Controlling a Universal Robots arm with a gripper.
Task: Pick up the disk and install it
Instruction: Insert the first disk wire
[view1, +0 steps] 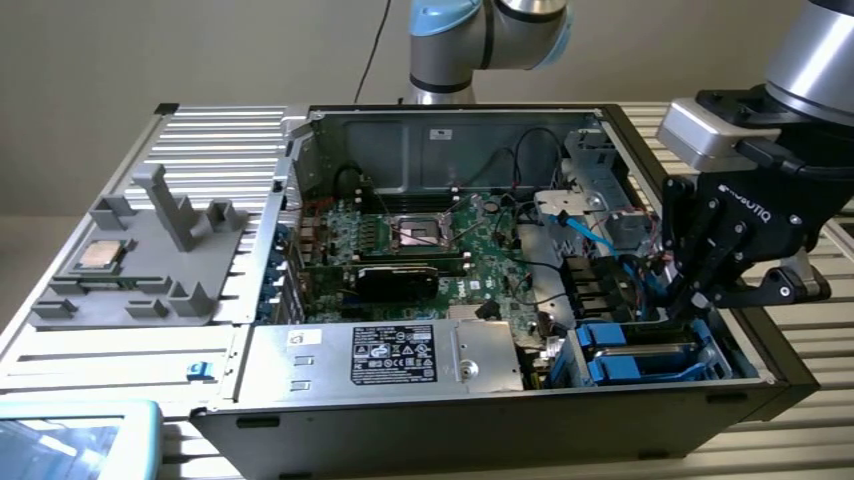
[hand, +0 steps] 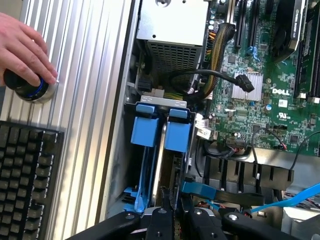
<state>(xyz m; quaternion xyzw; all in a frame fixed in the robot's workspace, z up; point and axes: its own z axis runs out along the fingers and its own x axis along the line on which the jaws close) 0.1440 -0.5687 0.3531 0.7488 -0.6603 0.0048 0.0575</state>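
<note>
The gripper sits closest to the wrist camera, low over the drive bay at one corner of the open computer case. It is nearly shut.

The disk stands on edge in that bay, held in its blue carrier rails, with the gripper directly above one end of it. In the exterior view the bay is at the case's near corner on that view's right. There the gripper reaches down into it just beside the disk.

A blue cable runs past the bay. The motherboard lies flat in the case floor. A grey power supply with a black label sits along the near wall, beside the bay.

The case rests on a ribbed metal worktop. A grey tray lies on the worktop at the exterior view's left and carries a small square chip.

In the wrist view a person's hand rests on a black knob with a blue ring. The knob is on the worktop next to a black keyboard.
</note>
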